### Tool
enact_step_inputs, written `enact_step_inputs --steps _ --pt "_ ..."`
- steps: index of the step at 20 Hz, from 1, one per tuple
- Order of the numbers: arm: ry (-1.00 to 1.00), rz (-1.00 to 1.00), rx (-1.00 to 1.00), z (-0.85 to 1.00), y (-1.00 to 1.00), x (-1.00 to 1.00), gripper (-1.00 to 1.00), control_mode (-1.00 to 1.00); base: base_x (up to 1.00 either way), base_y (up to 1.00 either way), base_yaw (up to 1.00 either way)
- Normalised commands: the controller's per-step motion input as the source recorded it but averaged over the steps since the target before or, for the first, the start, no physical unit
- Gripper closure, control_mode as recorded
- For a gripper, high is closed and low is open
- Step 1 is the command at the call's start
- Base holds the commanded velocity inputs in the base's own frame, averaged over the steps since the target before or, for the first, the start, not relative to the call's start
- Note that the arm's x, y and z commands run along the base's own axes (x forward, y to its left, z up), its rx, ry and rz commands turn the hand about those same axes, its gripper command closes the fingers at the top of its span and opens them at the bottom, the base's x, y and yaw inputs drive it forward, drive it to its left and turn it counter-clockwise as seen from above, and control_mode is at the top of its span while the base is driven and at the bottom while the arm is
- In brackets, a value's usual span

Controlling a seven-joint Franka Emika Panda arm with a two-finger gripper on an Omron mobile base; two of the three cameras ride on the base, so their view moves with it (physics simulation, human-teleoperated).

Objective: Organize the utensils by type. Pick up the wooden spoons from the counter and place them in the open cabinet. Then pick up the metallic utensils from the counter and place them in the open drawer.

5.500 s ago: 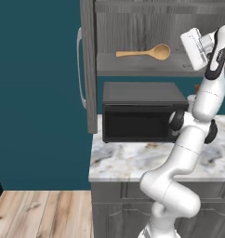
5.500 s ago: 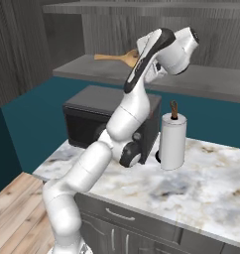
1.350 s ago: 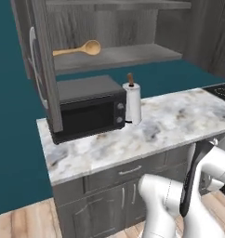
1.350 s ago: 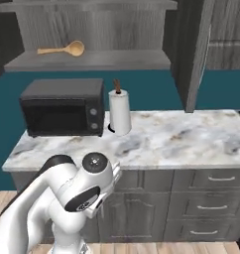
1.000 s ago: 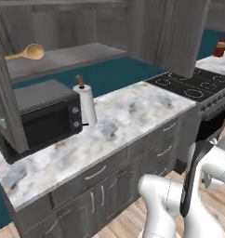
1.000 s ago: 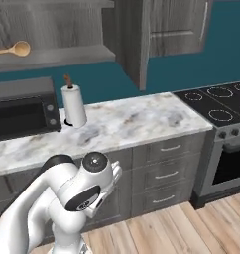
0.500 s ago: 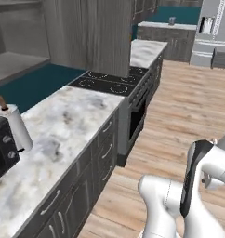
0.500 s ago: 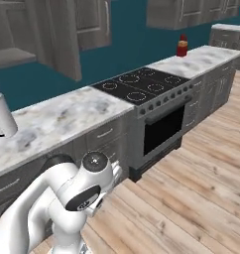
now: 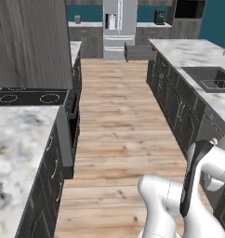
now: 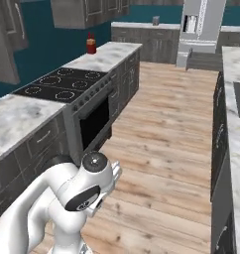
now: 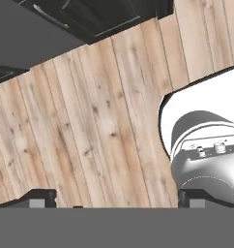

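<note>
My gripper (image 11: pixel 116 201) points down at the plank floor, open wide, with nothing between its two dark fingertips (image 11: pixel 41 198). The arm is folded low over the base, at the lower right of the left base view (image 9: pixel 198 186) and the lower left of the right base view (image 10: pixel 87 188). Marble counter (image 9: pixel 16 139) runs along the left, and another stretch (image 9: pixel 188 49) along the right. At the far end of the aisle a dark grey open drawer (image 9: pixel 137 52) juts out, also seen in the right base view (image 10: pixel 204 60). The wooden spoons, metallic utensils and open cabinet are out of view.
A black cooktop (image 9: pixel 30 97) over an oven (image 10: pixel 94 121) sits in the left counter, with a red bottle (image 10: pixel 91 44) beyond it. A sink (image 9: pixel 209 79) is set in the right counter. A steel fridge (image 9: pixel 119 23) stands at the end of the wooden-floor aisle (image 9: pixel 119 121).
The whole picture has swung as the base turned: microwave, paper towel roll and the cabinet with a spoon on its shelf slid off to the left. The arm stays folded, gripper still open.
</note>
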Motion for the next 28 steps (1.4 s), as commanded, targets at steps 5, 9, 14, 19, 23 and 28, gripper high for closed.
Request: enact_step_inputs --steps 5,9,14,19,23,28 --pt "0.00 0.00 0.00 0.00 0.00 0.00 -1.00 1.00 -0.04 0.00 -0.56" --pt "0.00 0.00 0.00 0.00 0.00 0.00 -1.00 1.00 0.00 0.00 -0.52" --pt "0.00 0.00 0.00 0.00 0.00 0.00 -1.00 1.00 0.21 0.16 -0.44" --pt "0.00 0.00 0.00 0.00 0.00 0.00 -1.00 1.00 0.75 0.45 -0.35" --pt "0.00 0.00 0.00 0.00 0.00 0.00 -1.00 1.00 0.89 0.64 -0.32" --pt "0.00 0.00 0.00 0.00 0.00 0.00 -1.00 1.00 0.80 0.62 -0.30"
